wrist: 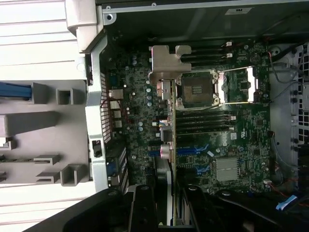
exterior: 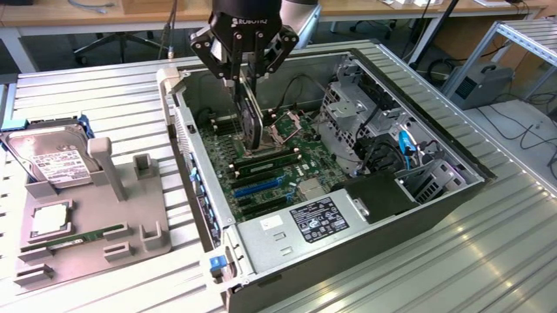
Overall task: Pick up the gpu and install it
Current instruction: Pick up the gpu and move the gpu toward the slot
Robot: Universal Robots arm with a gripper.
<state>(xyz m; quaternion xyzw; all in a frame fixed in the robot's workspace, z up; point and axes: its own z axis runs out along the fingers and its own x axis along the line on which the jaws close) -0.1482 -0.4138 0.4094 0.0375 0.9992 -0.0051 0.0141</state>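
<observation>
The hand point(exterior: 241, 81) hangs over the open computer case point(exterior: 452, 195) and pinches the gpu point(exterior: 253, 124) by its upper edge, one finger on each face of the card. The gpu stands on edge, nearly upright, its dark board reaching down from the fingertips toward the motherboard point(exterior: 287, 176). In the exterior view it sits at about 11 o'clock from the middle of the case, and its lower end is down close to the long slots. Whether it touches the board cannot be told.

In the wrist view the gpu point(wrist: 169, 121) appears edge-on as a thin line between the two dark fingers point(wrist: 142, 208) of the hand point(wrist: 167, 212). Its silver bracket point(wrist: 166, 63) is at the far end, just beside the CPU socket point(wrist: 198, 89).

The case lies on its side on the ribbed metal surface point(exterior: 487, 261), with its labelled power supply point(exterior: 317, 222) at about 6 o'clock inside it. At 9 o'clock from the case in the exterior view, well apart from the hand, a grey fixture tray point(exterior: 139, 228) rests on the surface. It carries a hard drive point(exterior: 52, 163) with a white label at its 12 o'clock end and a narrow green RAM stick point(exterior: 83, 238) toward 6 o'clock.
</observation>
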